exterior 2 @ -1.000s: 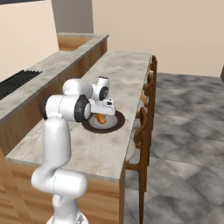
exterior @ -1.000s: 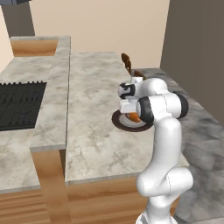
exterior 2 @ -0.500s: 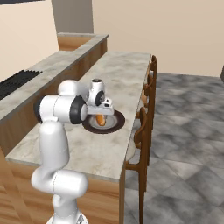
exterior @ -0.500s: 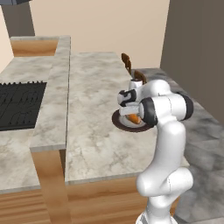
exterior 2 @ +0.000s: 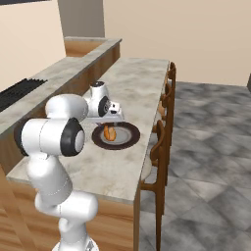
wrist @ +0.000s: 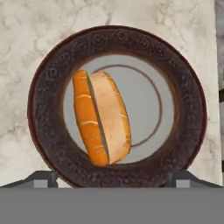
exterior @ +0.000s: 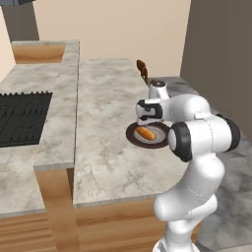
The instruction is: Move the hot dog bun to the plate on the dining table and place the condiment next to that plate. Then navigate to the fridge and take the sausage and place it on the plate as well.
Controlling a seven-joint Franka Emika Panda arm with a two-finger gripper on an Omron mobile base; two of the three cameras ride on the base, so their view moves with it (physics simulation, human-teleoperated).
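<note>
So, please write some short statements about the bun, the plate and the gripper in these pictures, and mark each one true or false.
1. The hot dog bun lies on the plate. True.
2. The gripper is closed on the bun. False: its jaws stand wide apart, one at each side of the plate's near rim, and the bun lies free.
3. The plate rests on the dining table. True.
4. A sausage lies beside the bun on the plate. False: the bun is alone on it.
5. The plate stands on the black cooktop. False: the cooktop is on the lower slab, apart from it.
</note>
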